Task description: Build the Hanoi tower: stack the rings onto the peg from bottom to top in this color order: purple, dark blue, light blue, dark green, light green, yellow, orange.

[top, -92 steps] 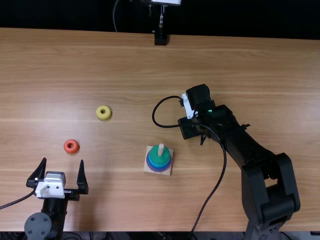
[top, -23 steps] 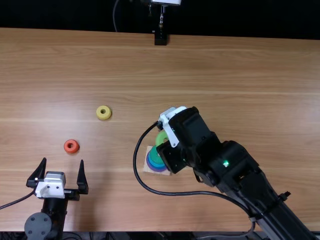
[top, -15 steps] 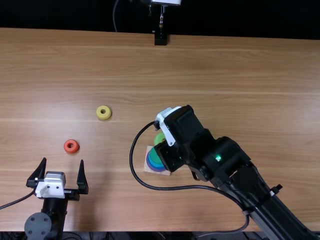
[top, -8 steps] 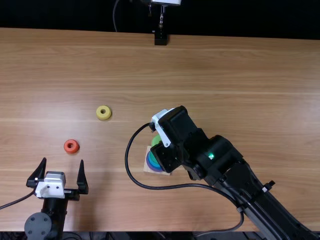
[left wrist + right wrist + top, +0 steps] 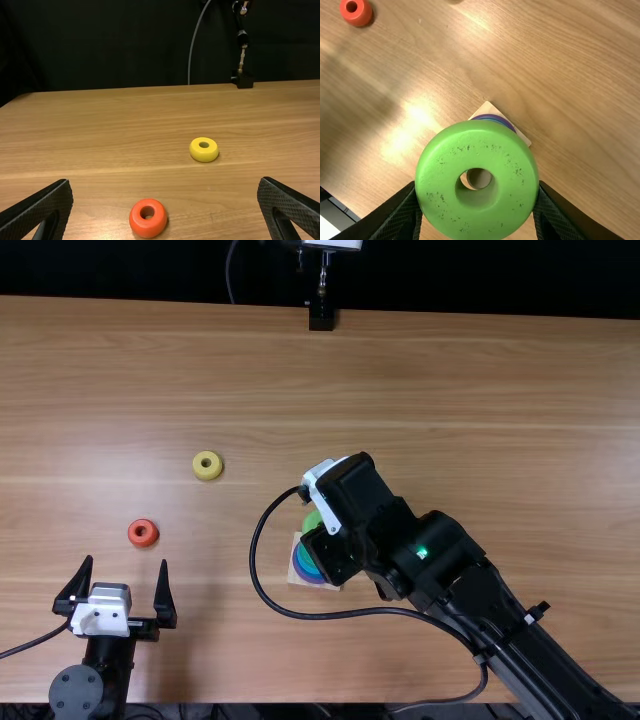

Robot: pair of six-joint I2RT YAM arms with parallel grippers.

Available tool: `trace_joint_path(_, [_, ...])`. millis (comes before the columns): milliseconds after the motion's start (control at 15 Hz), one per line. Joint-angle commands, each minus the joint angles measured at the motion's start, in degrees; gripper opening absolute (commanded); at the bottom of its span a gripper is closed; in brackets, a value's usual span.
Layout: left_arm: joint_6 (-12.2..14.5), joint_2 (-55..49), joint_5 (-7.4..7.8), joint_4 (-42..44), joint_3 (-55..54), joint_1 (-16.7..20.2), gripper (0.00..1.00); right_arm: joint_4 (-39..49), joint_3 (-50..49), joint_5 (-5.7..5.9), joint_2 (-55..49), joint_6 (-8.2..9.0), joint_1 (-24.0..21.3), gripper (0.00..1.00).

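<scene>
A light brown wooden tabletop [image 5: 450, 390] carries the yellow ring [image 5: 207, 465] and orange ring [image 5: 143, 532]. The right gripper [image 5: 477, 200] grips the light green ring [image 5: 432, 195] above the stack [image 5: 306, 568]; the left gripper [image 5: 122, 590] is spread wide.

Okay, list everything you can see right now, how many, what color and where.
light green ring: one, light green, between the right gripper's fingers, over the peg
peg: one, light wood, seen through that ring's hole
base: one, light wood, on the table
stacked rings: purple lowest, blue above; partly covered, full count unclear
yellow ring: one, yellow, left of the base, farther back
orange ring: one, orange-red, nearer the left gripper
table: one, light brown, under everything
left gripper: one, black, open, near-left
right gripper: one, black, above the stack
</scene>
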Motion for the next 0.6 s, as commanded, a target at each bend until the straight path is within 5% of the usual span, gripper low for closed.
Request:
trace_joint_path(0, [0.54,-0.67,0.10,-0.75,-0.89,-0.18,1.00,0.15,-0.53,-0.09,0.30,0.34,0.66,0.00])
trace_joint_path(267, [0.54,-0.67,0.10,-0.75,-0.89,-0.18,1.00,0.15,-0.45,0.22,0.30,0.34,0.66,0.00])
trace_joint_path(333, [0.54,-0.67,0.10,-0.75,-0.89,-0.18,1.00,0.15,-0.53,0.33,0.30,0.24,0.75,0.20])
trace_joint_path(467, [0.54,-0.67,0.10,-0.75,-0.89,-0.18,1.00,0.26,-0.62,2.12,0.30,0.13,0.75,0.95])
trace_joint_path(533, [0.54,-0.67,0.10,-0.75,-0.89,-0.18,1.00,0.15,-0.71,4.34,0.48,-0.18,0.75,1.00])
